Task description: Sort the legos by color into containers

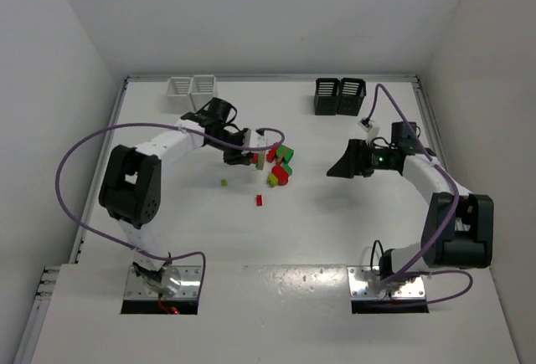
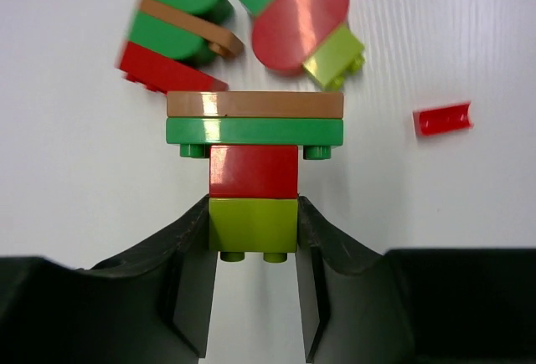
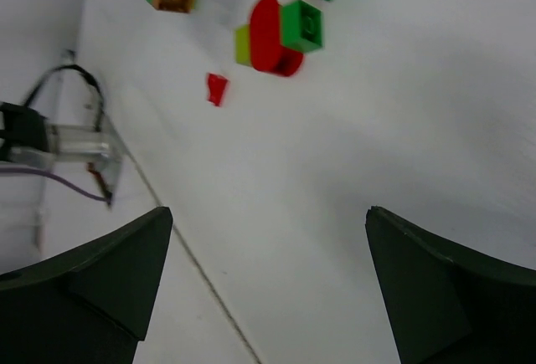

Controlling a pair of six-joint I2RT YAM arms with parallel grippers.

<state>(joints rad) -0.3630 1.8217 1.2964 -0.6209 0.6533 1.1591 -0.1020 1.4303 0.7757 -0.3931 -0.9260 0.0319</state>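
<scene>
yellow-green brick [image 2: 253, 224] within left tool [image 2: 254, 232]

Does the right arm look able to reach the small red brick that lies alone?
Probably yes: the right pincer is open and empty, and only bare table lies between it and the small red brick.

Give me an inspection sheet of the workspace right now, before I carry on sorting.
Surface: white table, no spills seen.
Job's things: pile mid-table; loose red brick and yellow-green brick nearer the arms; white bins far left, black bins far right, no bricks seen inside.
Clutter: nothing seen.
Grippers: left gripper shut on a stack by its yellow-green end; right gripper open, empty.
Cables: purple cables loop along both arms.
Surroundings: white walls, nothing else seen.
</scene>
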